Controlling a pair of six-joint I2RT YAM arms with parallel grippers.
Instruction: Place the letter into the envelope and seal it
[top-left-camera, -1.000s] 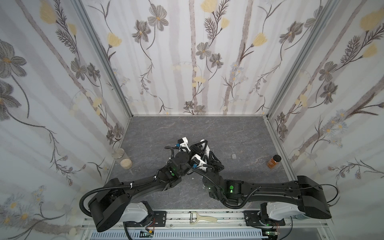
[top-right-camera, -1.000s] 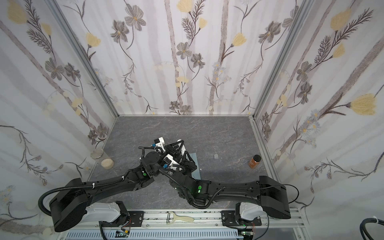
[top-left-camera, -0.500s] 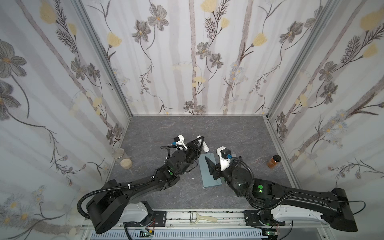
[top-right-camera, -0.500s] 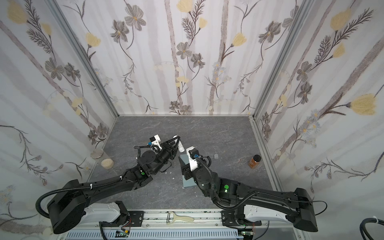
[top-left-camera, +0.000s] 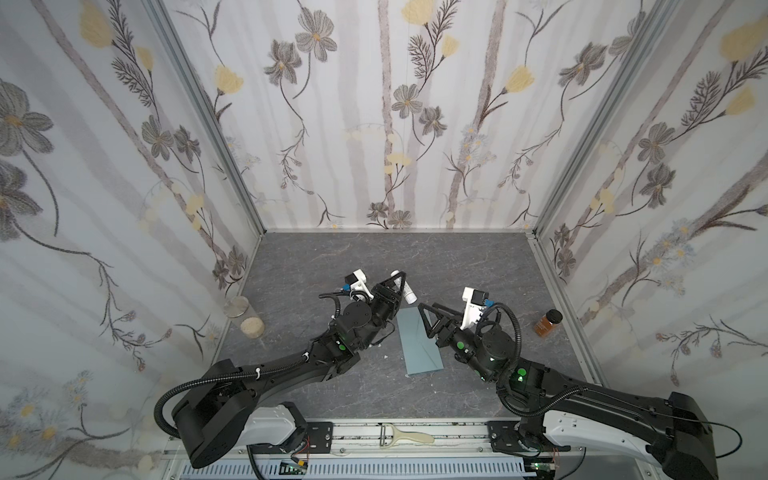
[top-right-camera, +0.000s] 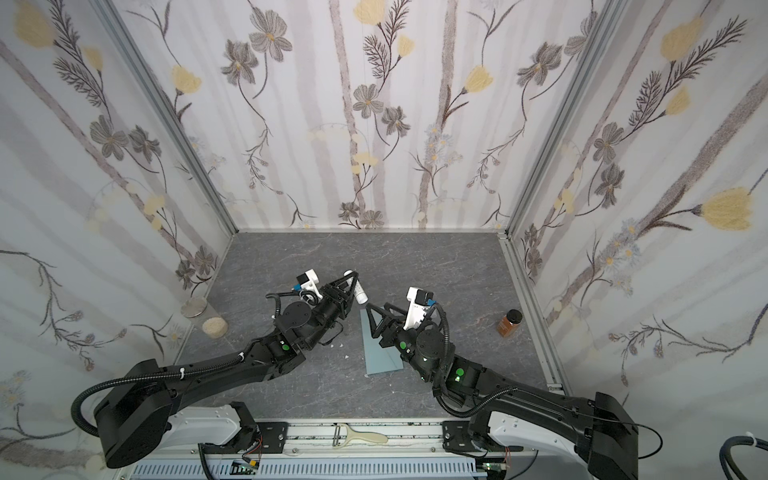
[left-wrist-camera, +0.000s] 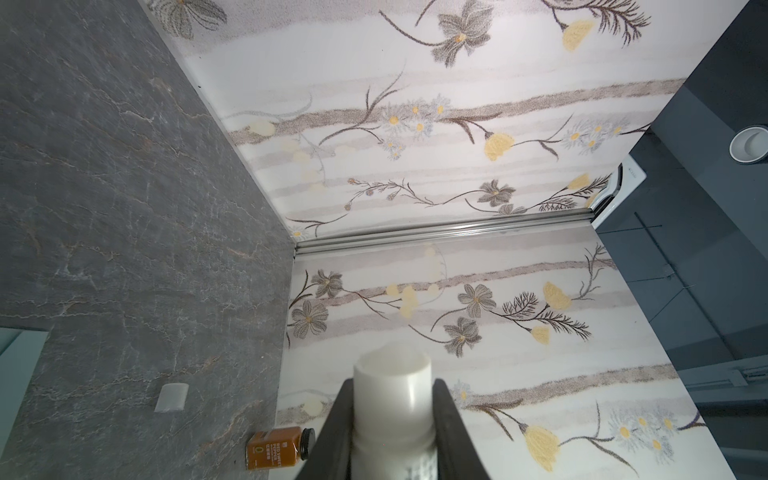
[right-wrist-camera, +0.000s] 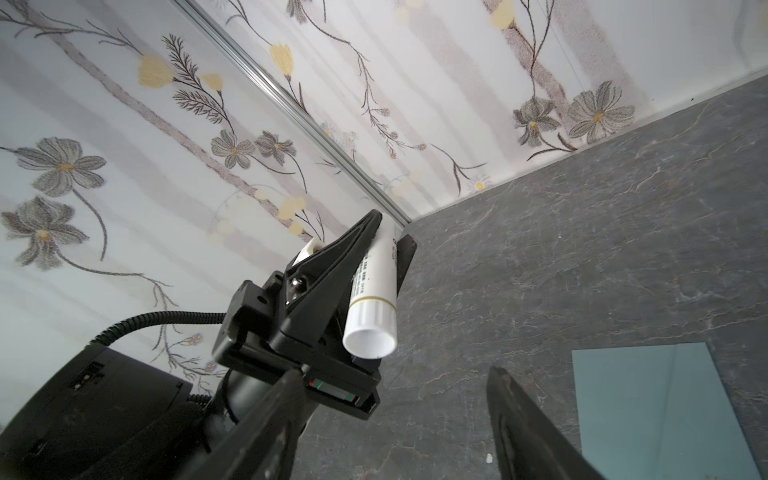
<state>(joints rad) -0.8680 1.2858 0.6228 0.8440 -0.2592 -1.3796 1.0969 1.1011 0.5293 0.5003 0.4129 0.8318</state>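
Gripping a small white plastic glue stick (top-left-camera: 406, 290), the left jaws sit at 11 o'clock of the flat blue-grey paper envelope (top-left-camera: 417, 345); right jaws, wide and empty, hover nearer, at its 1 o'clock edge. Long axis: 12-to-6. Letter unseen.

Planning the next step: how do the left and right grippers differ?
The left gripper is shut on the white glue stick; the right gripper is open and empty. The left gripper is left of the envelope, the right gripper at its right edge. Both are black, angled inward, the left toward the back right, the right mostly toward the left.
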